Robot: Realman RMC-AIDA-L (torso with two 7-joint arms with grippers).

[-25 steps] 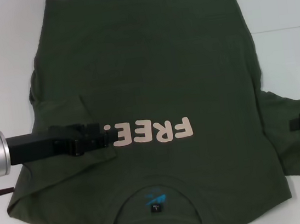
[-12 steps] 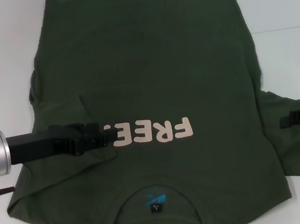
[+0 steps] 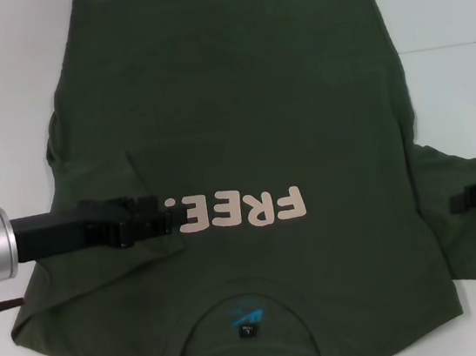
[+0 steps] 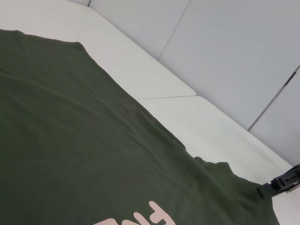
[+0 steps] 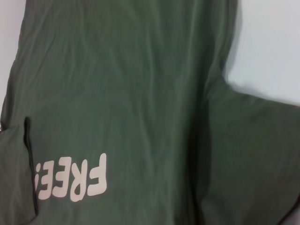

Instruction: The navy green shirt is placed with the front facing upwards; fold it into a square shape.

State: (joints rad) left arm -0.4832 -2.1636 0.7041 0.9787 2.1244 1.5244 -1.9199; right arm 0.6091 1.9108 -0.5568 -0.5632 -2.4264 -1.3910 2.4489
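Near edge of the worktop: the collar of the navy green shirt (image 3: 247, 177) is seen there, neck label (image 3: 248, 325) uppermost, the print (image 3: 242, 210) reading upside down from the head view. The shirt is laid flat, its long axis running from the near edge to the far edge, hem at the far side.

Left side: the left sleeve is already turned in over the chest. The left gripper (image 3: 166, 219) is held low over that folded flap, just beside the last letter of the print; its fingers look drawn together, but whether cloth is pinched between them cannot be told from this view.

Right side: the right sleeve (image 3: 461, 219) is spread outward toward the right edge, not yet folded. The right gripper (image 3: 469, 198) is placed at the sleeve's outer hem, the fingers lying close together at the cloth; a grasp is not confirmed.

Judged: the coming fold turns on this sleeve, which lies inboard of the right gripper, the nearer arm; it would be carried leftward across the body, at right angles to the long axis.
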